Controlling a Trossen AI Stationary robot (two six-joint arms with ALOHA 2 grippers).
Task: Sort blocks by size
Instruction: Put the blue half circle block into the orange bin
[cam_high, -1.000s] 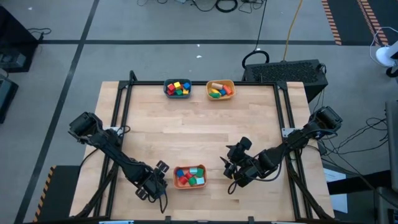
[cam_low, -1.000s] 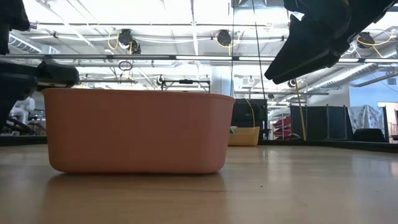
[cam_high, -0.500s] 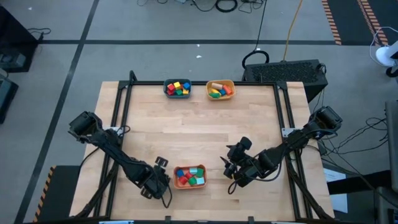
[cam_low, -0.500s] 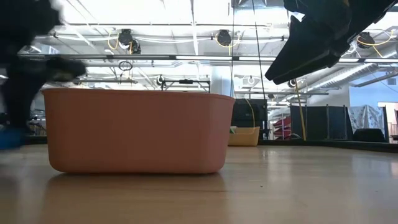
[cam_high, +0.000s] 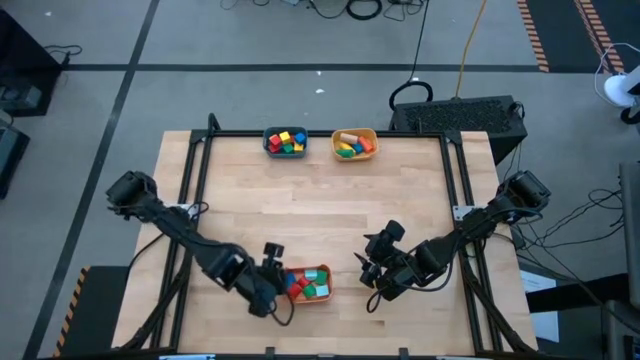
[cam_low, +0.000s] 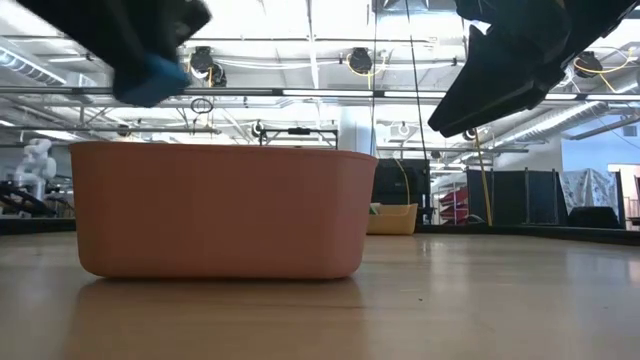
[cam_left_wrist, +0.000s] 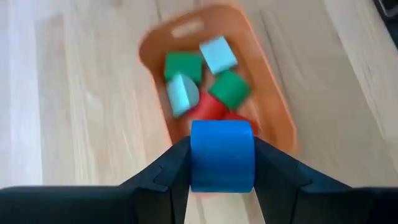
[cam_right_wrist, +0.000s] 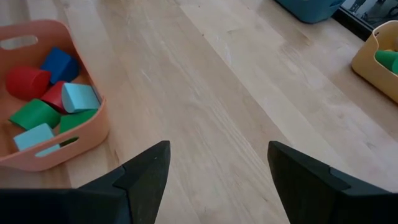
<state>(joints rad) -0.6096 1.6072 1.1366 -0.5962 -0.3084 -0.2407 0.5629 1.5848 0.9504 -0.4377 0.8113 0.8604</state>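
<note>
- Care is needed: the blue block (cam_left_wrist: 222, 155) is best brought squarely over the orange bowl (cam_high: 305, 283) before it is let go.
- Clamped in the left gripper (cam_high: 270, 281), the block is held at the bowl's 9 o'clock rim; it is smooth, round-edged and plain blue.
- The right gripper (cam_high: 372, 268) is parked at the bowl's 3 o'clock, jaws spread, nothing held.

The high view looks straight down from well above, taking in the whole table (cam_high: 320, 200) and floor around it. The low view sits at tabletop height, close to the orange bowl (cam_low: 215, 210), which fills its centre left, facing the room behind. The left wrist view looks down onto that same bowl (cam_left_wrist: 273, 112) from near. The right wrist view faces across the wood, the bowl (cam_right_wrist: 93, 134) at its left edge
</note>
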